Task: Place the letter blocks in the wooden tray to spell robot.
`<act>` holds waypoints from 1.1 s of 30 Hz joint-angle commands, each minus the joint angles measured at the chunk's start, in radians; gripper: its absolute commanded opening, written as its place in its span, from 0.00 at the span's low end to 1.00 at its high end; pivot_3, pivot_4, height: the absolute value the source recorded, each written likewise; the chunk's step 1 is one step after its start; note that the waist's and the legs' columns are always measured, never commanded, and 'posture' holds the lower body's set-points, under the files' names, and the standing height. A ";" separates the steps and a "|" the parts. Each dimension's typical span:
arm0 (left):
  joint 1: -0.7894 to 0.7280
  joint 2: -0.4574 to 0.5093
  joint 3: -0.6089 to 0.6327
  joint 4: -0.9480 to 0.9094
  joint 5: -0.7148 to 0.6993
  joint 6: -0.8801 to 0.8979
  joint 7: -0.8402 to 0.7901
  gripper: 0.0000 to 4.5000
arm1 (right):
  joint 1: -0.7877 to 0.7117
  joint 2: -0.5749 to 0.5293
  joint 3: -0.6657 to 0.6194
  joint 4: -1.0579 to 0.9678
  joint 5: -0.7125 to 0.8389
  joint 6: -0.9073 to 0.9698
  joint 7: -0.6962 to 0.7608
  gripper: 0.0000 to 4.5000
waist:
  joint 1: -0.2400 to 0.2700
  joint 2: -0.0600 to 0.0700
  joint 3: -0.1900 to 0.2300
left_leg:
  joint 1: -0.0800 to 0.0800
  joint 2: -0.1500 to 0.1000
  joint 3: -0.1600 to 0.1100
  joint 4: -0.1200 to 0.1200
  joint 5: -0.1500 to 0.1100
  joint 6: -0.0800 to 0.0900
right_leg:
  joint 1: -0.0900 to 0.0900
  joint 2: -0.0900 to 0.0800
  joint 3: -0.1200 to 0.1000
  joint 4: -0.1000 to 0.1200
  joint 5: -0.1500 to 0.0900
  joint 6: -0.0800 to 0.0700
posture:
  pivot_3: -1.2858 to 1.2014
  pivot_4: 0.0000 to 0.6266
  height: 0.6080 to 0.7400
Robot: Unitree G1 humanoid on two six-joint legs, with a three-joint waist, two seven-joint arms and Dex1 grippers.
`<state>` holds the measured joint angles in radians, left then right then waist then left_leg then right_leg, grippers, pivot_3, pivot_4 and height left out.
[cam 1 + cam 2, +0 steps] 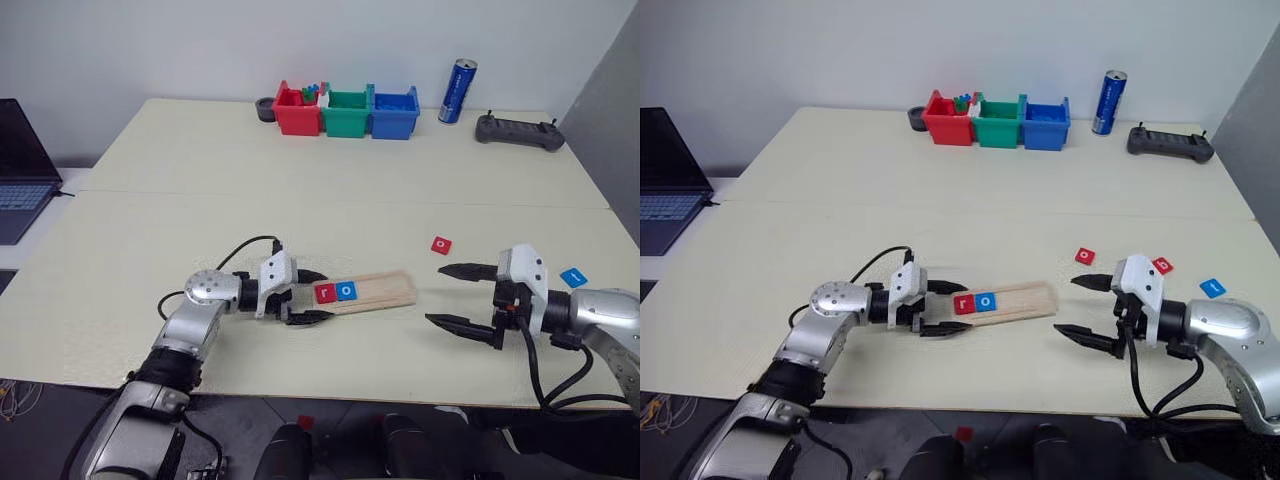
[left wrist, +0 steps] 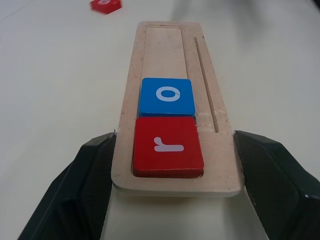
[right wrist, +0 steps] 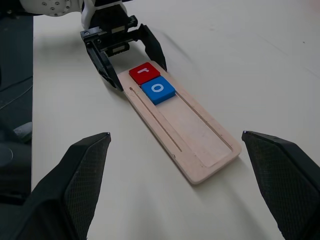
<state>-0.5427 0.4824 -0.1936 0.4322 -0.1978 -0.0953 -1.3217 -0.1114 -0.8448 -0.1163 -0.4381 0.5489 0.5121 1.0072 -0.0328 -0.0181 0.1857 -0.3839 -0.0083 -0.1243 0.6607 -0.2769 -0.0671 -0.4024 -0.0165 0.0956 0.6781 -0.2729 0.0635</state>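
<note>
The wooden tray: we are clamping its end in our left tool; right tool gaping empty, we risk nudging r and o.

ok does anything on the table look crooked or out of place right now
The wooden tray lies at a slant to the table edge, clamped at one end by the left gripper. Loose letter blocks sit apart from it: red, blue.
</note>
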 commanded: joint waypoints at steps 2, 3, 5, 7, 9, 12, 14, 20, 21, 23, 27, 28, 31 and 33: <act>-0.074 -0.058 -0.025 0.107 0.002 -0.088 -0.077 0.75 | -0.043 0.007 0.008 0.001 0.000 -0.025 0.009 1.00 | -0.001 0.000 0.000 | 0.000 0.000 0.000 0.000 0.000 0.000 | 0.000 0.000 0.000 0.000 0.000 0.000 | 0.52 0.24 1.00; -0.087 -0.073 -0.029 0.127 0.002 -0.103 -0.091 0.75 | -0.048 0.010 0.010 0.000 0.001 -0.023 0.006 1.00 | -0.001 0.000 0.000 | 0.000 0.000 0.000 0.000 0.000 0.000 | 0.000 0.000 0.000 0.000 0.000 0.000 | 0.52 0.24 1.00; -0.112 -0.102 -0.032 0.174 0.004 -0.123 -0.109 0.75 | -0.050 0.012 0.012 -0.004 0.002 -0.019 0.002 1.00 | 0.000 0.000 0.000 | 0.000 0.000 0.000 0.000 0.000 0.000 | 0.000 0.000 0.000 0.000 0.000 0.000 | 0.52 0.24 1.00; -0.130 -0.115 -0.040 0.215 0.014 -0.157 -0.136 0.75 | -0.051 0.014 0.006 -0.007 0.003 -0.016 -0.002 1.00 | -0.001 0.000 0.000 | -0.001 0.000 -0.001 0.000 0.000 0.000 | 0.000 0.000 0.000 0.000 0.000 0.000 | 0.52 0.24 1.00; -0.149 -0.126 -0.043 0.257 0.026 -0.186 -0.153 0.75 | -0.055 0.018 0.000 -0.012 0.011 -0.003 -0.012 1.00 | -0.003 0.000 0.000 | 0.000 0.000 -0.001 0.000 0.000 0.000 | -0.001 0.000 0.000 0.001 0.000 0.000 | 0.52 0.24 1.00; -0.180 -0.140 -0.048 0.329 0.050 -0.233 -0.167 0.75 | -0.040 0.015 -0.007 -0.026 0.016 0.002 -0.015 1.00 | -0.002 0.000 0.000 | 0.000 0.000 -0.001 0.000 0.000 0.000 | -0.001 0.000 0.000 0.001 0.000 0.000 | 0.52 0.24 1.00; -0.195 -0.149 -0.046 0.366 0.062 -0.251 -0.168 0.75 | -0.030 0.016 -0.008 -0.033 0.016 0.004 -0.018 1.00 | -0.002 -0.001 0.000 | -0.001 0.000 -0.001 0.000 0.000 0.000 | -0.001 0.000 0.000 0.001 0.000 0.000 | 0.52 0.24 1.00; -0.225 -0.162 -0.032 0.446 0.090 -0.283 -0.149 0.75 | -0.008 0.017 0.000 -0.052 0.008 0.001 -0.028 1.00 | -0.003 -0.001 0.000 | -0.001 0.000 -0.001 0.000 0.000 0.000 | -0.001 0.000 0.000 0.001 0.000 0.000 | 0.52 0.24 1.00; -0.226 -0.162 -0.029 0.447 0.090 -0.281 -0.148 0.75 | -0.005 0.015 0.000 -0.049 0.003 -0.004 -0.026 1.00 | -0.003 -0.001 0.000 | -0.001 0.000 -0.002 0.000 0.000 0.000 | -0.001 0.001 0.000 0.001 0.000 0.000 | 0.52 0.24 1.00; -0.224 -0.161 -0.026 0.448 0.091 -0.280 -0.148 0.75 | -0.005 0.015 0.001 -0.043 -0.001 -0.009 -0.024 1.00 | -0.003 -0.001 0.000 | -0.001 0.000 -0.002 0.000 0.000 0.000 | -0.001 0.001 0.000 0.001 0.000 0.000 | 0.52 0.24 1.00; -0.216 -0.163 -0.026 0.455 0.102 -0.289 -0.135 0.75 | -0.017 0.016 0.006 -0.037 -0.003 -0.009 -0.019 1.00 | -0.003 -0.001 0.000 | -0.001 0.000 -0.002 0.000 0.000 0.000 | -0.001 0.001 0.000 0.001 0.000 0.000 | 0.52 0.24 1.00; -0.215 -0.164 -0.026 0.456 0.105 -0.290 -0.130 0.75 | -0.017 0.011 0.009 -0.035 -0.010 -0.017 -0.013 1.00 | -0.003 -0.001 0.000 | -0.001 0.000 -0.002 0.000 0.000 0.000 | -0.001 0.001 0.000 0.001 0.000 0.000 | 0.52 0.24 1.00; -0.214 -0.169 -0.025 0.458 0.107 -0.287 -0.120 0.75 | -0.010 -0.002 0.015 -0.022 -0.036 -0.052 0.011 1.00 | -0.002 -0.001 0.000 | -0.001 -0.001 -0.002 0.001 0.000 0.000 | -0.001 0.001 0.000 0.001 0.000 0.000 | 0.52 0.24 1.00; -0.213 -0.169 -0.026 0.458 0.109 -0.286 -0.118 0.75 | -0.006 -0.005 0.013 -0.016 -0.041 -0.063 0.020 1.00 | -0.002 -0.001 0.000 | -0.001 -0.001 -0.002 0.001 0.000 0.000 | 0.000 0.001 0.000 0.001 0.000 0.000 | 0.52 0.24 1.00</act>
<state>-0.7496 0.3160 -0.2290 0.8874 -0.0974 -0.3767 -1.4553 -0.1175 -0.8377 -0.0949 -0.4464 0.5111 0.4799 1.0074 -0.0343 -0.0187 0.1860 -0.3843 -0.0089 -0.1261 0.6616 -0.2769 -0.0670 -0.4028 -0.0159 0.0954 0.6794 -0.2728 0.0635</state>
